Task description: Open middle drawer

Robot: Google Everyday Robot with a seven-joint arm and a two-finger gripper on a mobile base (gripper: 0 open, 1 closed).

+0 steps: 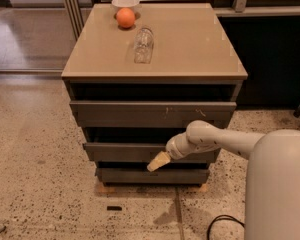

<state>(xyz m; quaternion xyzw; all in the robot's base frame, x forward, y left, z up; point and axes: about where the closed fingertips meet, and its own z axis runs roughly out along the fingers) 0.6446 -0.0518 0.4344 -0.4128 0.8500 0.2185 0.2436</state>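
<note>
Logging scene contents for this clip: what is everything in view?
cabinet: one, tan top, grey body, centre.
bowl: one, white, far edge of cabinet top.
orange: one, orange, beside the bowl.
glass: one, clear, cabinet top, nearer than the orange.
top drawer: one, grey, white scratches.
middle drawer: one, dark grey.
bottom drawer: one, grey, lowest.
cable: one, black, floor, lower right.
arm: one, white, from right.
end effector: one, beige, at the middle drawer's lower edge.

The body (282,184) is formed as a large, smooth white shell. The arm (217,138) is white and tubular, with a rounded joint. The gripper (159,161), cream-tan and tapered, is seen before the middle drawer's (120,152) lower edge.
</note>
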